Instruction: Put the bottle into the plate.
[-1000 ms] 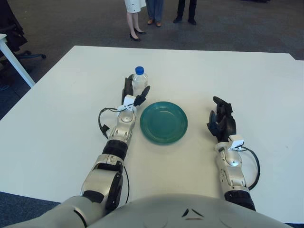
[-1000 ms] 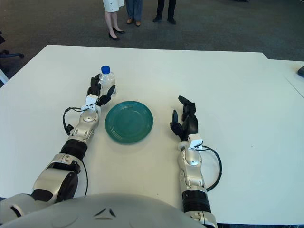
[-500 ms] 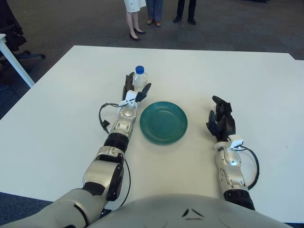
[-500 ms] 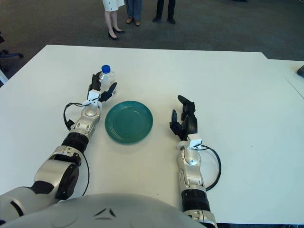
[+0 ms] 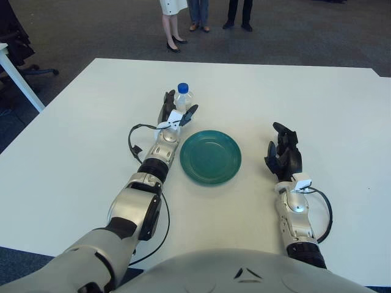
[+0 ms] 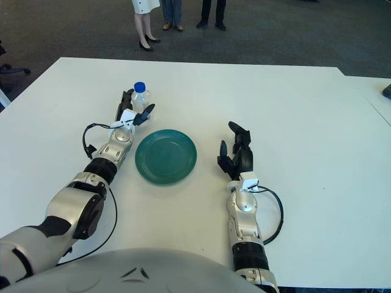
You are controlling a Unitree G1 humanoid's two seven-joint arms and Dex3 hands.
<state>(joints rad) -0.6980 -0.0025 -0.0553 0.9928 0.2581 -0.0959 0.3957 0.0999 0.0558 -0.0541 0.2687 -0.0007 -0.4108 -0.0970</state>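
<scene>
The clear water bottle (image 5: pixel 181 101) with its blue cap (image 5: pixel 182 87) stands upright on the white table (image 5: pixel 73 152), just beyond the far-left rim of the green plate (image 5: pixel 211 157) and apart from it. The left hand (image 5: pixel 174 113) reaches forward to it, with dark fingers (image 5: pixel 166 104) up one side of the bottle and another finger (image 5: pixel 190 112) angled out on the plate side. The fingers bracket the lower body of the bottle but look spread rather than closed, and it is hard to tell whether any of them touches the plastic; the bottle reads as not yet gripped. The right hand (image 5: pixel 282 157) shows to the right of the plate, well apart from the bottle, fingers loosely curled and holding nothing.

The main risk is a tip-over. The bottle is tall, narrow and probably light, and the arm is near full stretch, so a small forward nudge from the palm or a finger could push it away or knock it down before the fingers close. An uneven squeeze, with one side landing first, could spin the bottle or squirt it out of the grasp. If the grip lands low on the body, the bottle may tilt when lifted. During the short carry to the plate, its base could catch the raised rim, and setting it down on the sloped rim instead of the flat centre would likely leave it toppling.
</scene>
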